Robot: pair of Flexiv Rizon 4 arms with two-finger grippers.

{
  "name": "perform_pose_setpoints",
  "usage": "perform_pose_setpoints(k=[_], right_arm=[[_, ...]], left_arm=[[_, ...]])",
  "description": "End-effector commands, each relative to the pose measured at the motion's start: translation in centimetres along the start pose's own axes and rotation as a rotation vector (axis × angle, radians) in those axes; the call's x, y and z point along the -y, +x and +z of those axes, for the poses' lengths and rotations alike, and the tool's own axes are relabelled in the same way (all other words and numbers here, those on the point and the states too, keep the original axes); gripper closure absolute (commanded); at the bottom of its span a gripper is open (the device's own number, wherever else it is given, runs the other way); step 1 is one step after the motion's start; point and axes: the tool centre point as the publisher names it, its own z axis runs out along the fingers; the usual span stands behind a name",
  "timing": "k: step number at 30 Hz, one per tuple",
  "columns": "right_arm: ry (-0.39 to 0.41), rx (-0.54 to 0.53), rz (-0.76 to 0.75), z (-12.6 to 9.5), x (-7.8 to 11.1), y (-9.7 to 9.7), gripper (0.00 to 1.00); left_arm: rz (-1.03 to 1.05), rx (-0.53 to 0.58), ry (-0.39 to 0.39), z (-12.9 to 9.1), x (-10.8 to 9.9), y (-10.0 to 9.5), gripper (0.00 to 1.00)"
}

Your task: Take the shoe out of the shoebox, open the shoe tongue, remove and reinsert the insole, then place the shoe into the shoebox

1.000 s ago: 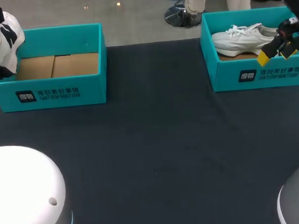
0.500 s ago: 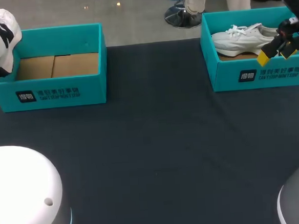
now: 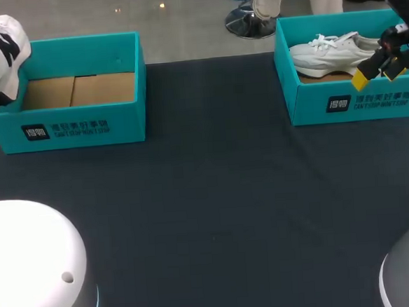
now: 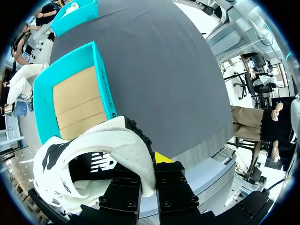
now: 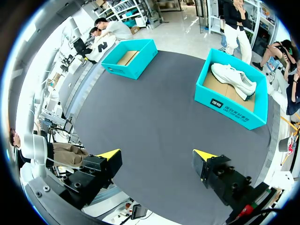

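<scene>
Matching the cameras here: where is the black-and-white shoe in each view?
Head view: black-and-white shoe at the far left edge, by the empty shoebox.
Left wrist view: shoe in the left claw, beside that box.
Right wrist view: small, beyond that box.
Shared landmark: the empty shoebox.

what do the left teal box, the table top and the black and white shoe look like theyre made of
Left teal box: probably cardboard, matte teal print outside; plain brown flaps show on its floor.
Table top: dark matte cloth or mat, no shine.
Black-and-white shoe: the white upper looks like soft knit textile, finely textured and folding over; the black parts look smoother, perhaps synthetic.
</scene>
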Motion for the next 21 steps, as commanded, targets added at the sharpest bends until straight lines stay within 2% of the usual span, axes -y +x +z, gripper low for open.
perform_pose_setpoints(k=[1, 5, 6, 8, 9, 12, 14, 15, 21], right_arm=[[0.006, -0.001, 0.001, 0.03, -0.28, -0.06, 0.0], [0.006, -0.001, 0.001, 0.03, -0.28, -0.06, 0.0], [0.006, -0.001, 0.001, 0.03, -0.28, -0.06, 0.0], [0.006, -0.001, 0.001, 0.03, -0.28, -0.06, 0.0], [0.006, -0.001, 0.001, 0.03, -0.28, -0.06, 0.0], [0.006, -0.001, 0.001, 0.03, -0.28, -0.06, 0.0], [0.006, -0.001, 0.001, 0.03, -0.28, -0.06, 0.0], [0.006, -0.001, 0.001, 0.03, -0.28, -0.06, 0.0], [0.006, -0.001, 0.001, 0.03, -0.28, -0.06, 0.0]], left_arm=[[0.001, 0.002, 0.0, -0.15, -0.09, 0.04, 1.0], [0.001, 0.002, 0.0, -0.15, -0.09, 0.04, 1.0], [0.037, 0.001, -0.043, -0.18, -0.16, -0.27, 1.0], [0.135, 0.035, -0.069, -0.4, -0.12, -0.57, 1.0], [0.158, 0.035, -0.12, -0.57, -0.17, -0.64, 1.0], [0.295, 0.059, -0.184, -0.71, -0.05, -0.85, 1.0], [0.427, 0.091, -0.205, -0.69, 0.07, -0.81, 1.0], [0.458, 0.102, -0.254, -0.69, -0.01, -0.78, 1.0], [0.775, 0.164, -0.292, -0.4, -0.89, -0.62, 1.0]])
